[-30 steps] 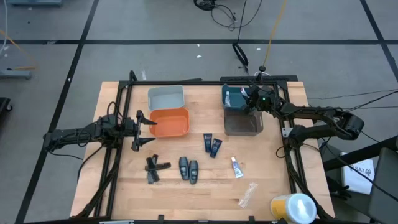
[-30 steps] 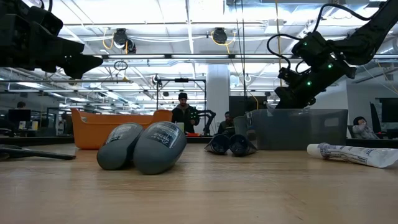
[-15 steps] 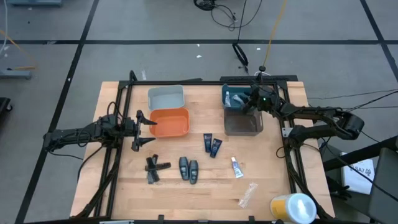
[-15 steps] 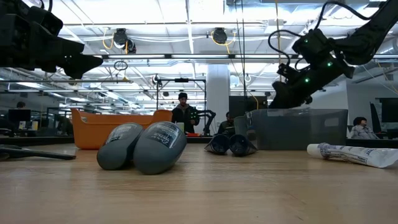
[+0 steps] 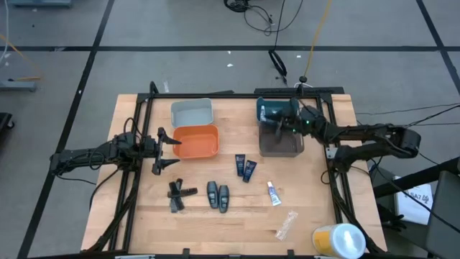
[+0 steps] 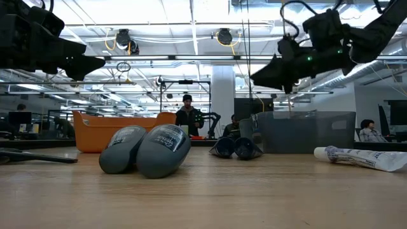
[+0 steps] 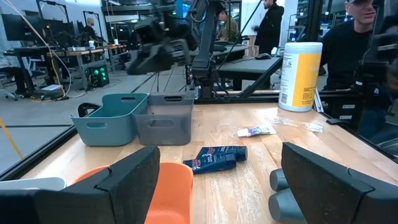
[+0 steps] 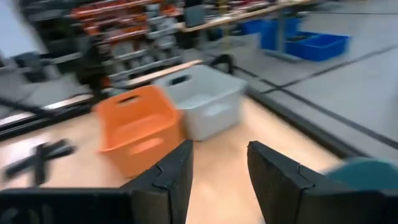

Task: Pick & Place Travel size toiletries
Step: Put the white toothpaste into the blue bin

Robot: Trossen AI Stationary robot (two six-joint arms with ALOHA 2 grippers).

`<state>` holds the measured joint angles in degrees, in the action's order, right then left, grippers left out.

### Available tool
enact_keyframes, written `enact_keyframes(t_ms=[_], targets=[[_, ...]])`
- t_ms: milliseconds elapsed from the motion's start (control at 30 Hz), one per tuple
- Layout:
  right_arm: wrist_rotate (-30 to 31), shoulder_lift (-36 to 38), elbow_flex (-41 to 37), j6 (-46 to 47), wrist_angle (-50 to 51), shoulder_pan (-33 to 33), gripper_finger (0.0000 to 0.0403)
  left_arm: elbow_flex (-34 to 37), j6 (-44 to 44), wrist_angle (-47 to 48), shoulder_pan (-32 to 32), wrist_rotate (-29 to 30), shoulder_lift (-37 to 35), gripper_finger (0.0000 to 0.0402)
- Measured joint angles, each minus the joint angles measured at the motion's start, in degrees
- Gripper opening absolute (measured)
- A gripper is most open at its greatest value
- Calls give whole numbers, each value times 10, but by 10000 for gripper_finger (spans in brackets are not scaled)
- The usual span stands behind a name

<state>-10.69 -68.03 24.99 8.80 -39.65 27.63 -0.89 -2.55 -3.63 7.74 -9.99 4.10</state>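
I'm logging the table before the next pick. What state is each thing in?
Left claw: open, empty, beside the orange bin.
Right claw: open, empty, over the dark grey bin.
Teal bin: holds a white tube.
White tube: lying flat on the table.
Dark blue tubes: lying side by side.
Grey oval pieces: lying side by side.

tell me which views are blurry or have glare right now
Right wrist view: motion-smeared, orange bin and light grey bin soft-edged. Low view: bright ceiling lights leave the right gripper a dark silhouette; the near grey oval pieces are sharp. Left wrist view: the moving right gripper is soft. High view: even, sharp.
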Motion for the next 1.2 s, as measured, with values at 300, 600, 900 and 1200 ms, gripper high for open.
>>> enact_keyframes(t_ms=[300,600,900,1200], targets=[[78,0,56,-23,113,-206,147,0,0,0,0,0,0,328],[339,0,151,-13,352,-436,166,0,0,0,0,0,0,328],[392,-28,187,166,401,-584,187,0,0,0,0,0,0,328],[320,-187,378,441,790,-618,187,0,0,0,0,0,0,328]])
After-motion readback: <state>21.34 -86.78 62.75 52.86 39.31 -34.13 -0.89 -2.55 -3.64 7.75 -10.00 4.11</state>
